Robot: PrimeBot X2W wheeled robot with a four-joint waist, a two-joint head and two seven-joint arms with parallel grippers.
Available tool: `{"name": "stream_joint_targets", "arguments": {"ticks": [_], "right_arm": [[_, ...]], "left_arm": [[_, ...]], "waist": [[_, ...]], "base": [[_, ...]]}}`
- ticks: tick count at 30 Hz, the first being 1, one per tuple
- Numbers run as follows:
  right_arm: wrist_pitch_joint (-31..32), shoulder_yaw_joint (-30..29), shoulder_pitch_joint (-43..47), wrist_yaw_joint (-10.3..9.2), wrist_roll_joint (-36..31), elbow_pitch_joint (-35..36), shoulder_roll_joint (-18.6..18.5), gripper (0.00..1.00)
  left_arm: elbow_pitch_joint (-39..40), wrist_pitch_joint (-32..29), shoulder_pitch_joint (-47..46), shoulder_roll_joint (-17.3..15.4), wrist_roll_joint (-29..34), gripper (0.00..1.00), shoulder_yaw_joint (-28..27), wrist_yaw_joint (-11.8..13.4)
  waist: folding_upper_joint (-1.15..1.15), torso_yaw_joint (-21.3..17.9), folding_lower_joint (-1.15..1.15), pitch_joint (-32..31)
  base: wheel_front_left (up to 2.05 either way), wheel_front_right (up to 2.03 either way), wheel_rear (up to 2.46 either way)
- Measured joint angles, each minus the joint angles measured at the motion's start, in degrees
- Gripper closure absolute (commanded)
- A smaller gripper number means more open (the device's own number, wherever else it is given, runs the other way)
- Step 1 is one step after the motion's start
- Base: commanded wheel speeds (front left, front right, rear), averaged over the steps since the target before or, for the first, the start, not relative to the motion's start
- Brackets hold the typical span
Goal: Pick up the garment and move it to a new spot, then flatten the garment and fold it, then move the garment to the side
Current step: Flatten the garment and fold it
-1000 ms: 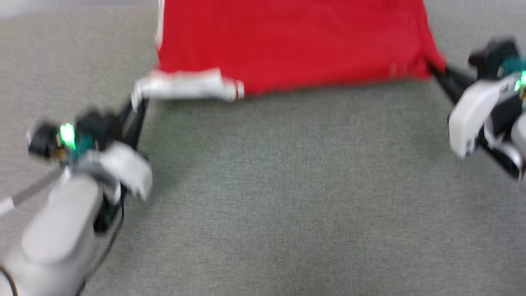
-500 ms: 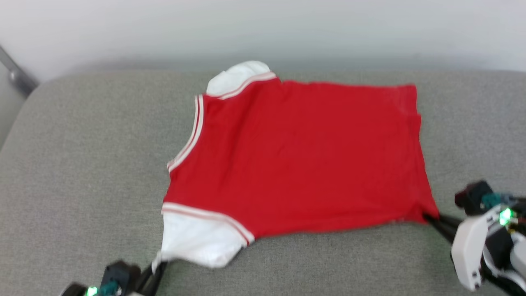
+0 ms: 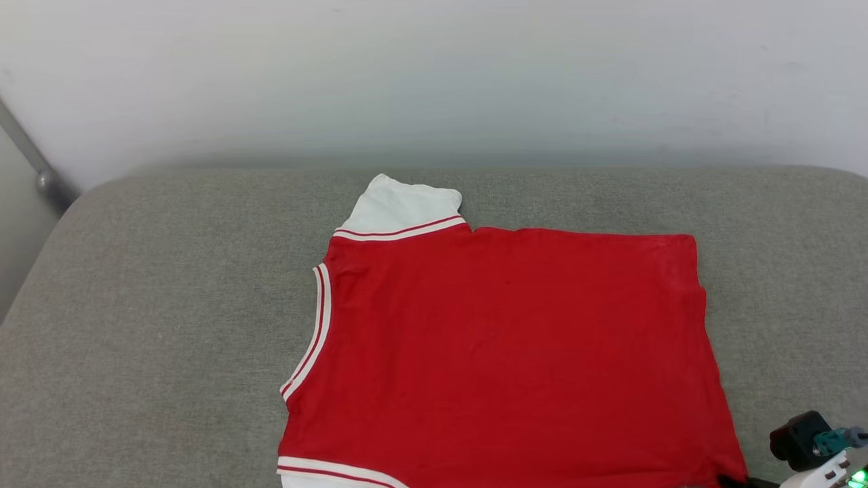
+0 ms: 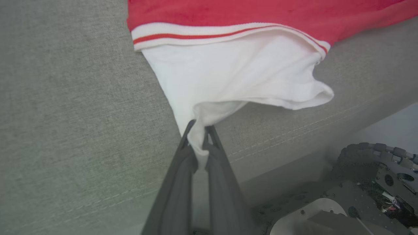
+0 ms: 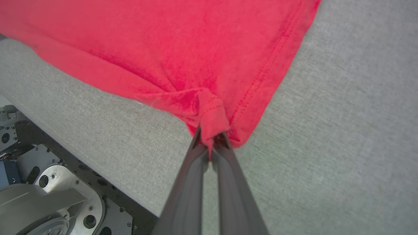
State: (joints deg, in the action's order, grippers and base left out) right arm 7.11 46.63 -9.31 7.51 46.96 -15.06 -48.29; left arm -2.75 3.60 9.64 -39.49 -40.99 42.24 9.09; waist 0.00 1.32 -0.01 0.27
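The garment (image 3: 502, 352) is a red jersey with white sleeves, spread flat and plain side up on the grey cushion, collar to the left. My left gripper (image 4: 200, 130) is shut on the edge of the near white sleeve (image 4: 235, 75), pinching a fold of white cloth. My right gripper (image 5: 210, 135) is shut on the bunched red hem corner (image 5: 210, 114) at the garment's near right. In the head view that right gripper's dark wrist part (image 3: 807, 440) peeks in at the bottom right corner, beside the hem corner (image 3: 725, 468).
The grey cushion (image 3: 169, 325) ends at a pale wall (image 3: 434, 74) behind. Its front edge (image 4: 294, 133) lies close below both gripped corners, and the robot's base (image 5: 45, 195) sits beneath it. A metal bar (image 3: 27, 156) leans at the far left.
The head camera has tilted up, so the picture shifted down and both arms slid toward the bottom edge. Both grippers keep their hold on the garment, which now lies spread flatter.
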Motion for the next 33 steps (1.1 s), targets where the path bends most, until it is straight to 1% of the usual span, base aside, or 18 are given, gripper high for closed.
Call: {"name": "stream_joint_targets", "arguments": {"ticks": [5, 9, 13, 15, 17, 24, 26, 29, 33], "right_arm": [[1.0, -4.4, 1.9, 0.00, -1.7, 1.3, 1.8, 1.00], [1.3, -8.4, 2.2, 0.00, -3.3, 2.6, 3.3, 1.00], [2.0, -12.7, 1.6, 0.00, -4.8, 3.9, 4.5, 1.00], [2.6, -14.4, 1.0, 0.00, -5.4, 4.8, 5.1, 1.00], [3.3, -15.5, 0.3, 0.00, -6.4, 5.7, 5.5, 1.00], [5.6, -17.8, -4.5, -0.01, -8.8, 7.6, 7.5, 1.00], [6.1, -18.2, -6.3, -0.01, -9.7, 7.5, 8.2, 1.00], [7.1, -18.0, -8.7, 0.00, -10.3, 6.7, 9.3, 1.00], [7.7, -17.5, -11.5, 0.00, -11.0, 3.7, 10.5, 1.00]], "left_arm": [[0.7, 0.1, -1.2, -0.1, 0.8, 1.00, -0.1, 0.0], [0.8, 0.6, -5.7, -1.6, 2.9, 1.00, -1.2, -0.8], [0.3, 0.5, -12.2, -2.4, 5.3, 1.00, -1.8, -2.8], [-0.5, -0.2, -16.0, -2.4, 6.5, 1.00, -1.7, -4.1], [-1.1, -1.0, -19.4, -1.9, 7.1, 1.00, -1.9, -5.0], [-4.4, -3.3, -30.2, -1.0, 9.0, 1.00, -2.8, -7.3], [-6.2, -3.9, -32.7, -0.5, 9.3, 1.00, -2.7, -8.5], [-9.8, -4.2, -35.9, 0.4, 9.7, 1.00, -2.2, -10.1], [-15.1, -3.9, -39.0, 2.0, 10.0, 1.00, -1.5, -12.0]], "waist": [[0.00, -0.2, 0.00, 0.3], [0.00, -0.2, 0.00, 0.8], [0.00, -0.4, 0.01, 1.7], [0.00, -0.6, 0.01, 2.4], [0.00, -1.0, 0.01, 3.3], [0.00, -2.9, 0.02, 7.5], [0.00, -3.4, 0.02, 9.0], [0.00, -4.0, 0.02, 11.5], [0.00, -4.5, 0.03, 14.7]], "base": [[0.00, 0.00, 0.00], [0.00, 0.00, 0.00], [0.00, 0.00, 0.00], [0.00, 0.00, 0.00], [0.00, 0.00, 0.00], [0.00, 0.00, 0.00], [0.00, 0.00, 0.00], [0.00, 0.00, 0.00], [0.00, 0.00, 0.00]]}}
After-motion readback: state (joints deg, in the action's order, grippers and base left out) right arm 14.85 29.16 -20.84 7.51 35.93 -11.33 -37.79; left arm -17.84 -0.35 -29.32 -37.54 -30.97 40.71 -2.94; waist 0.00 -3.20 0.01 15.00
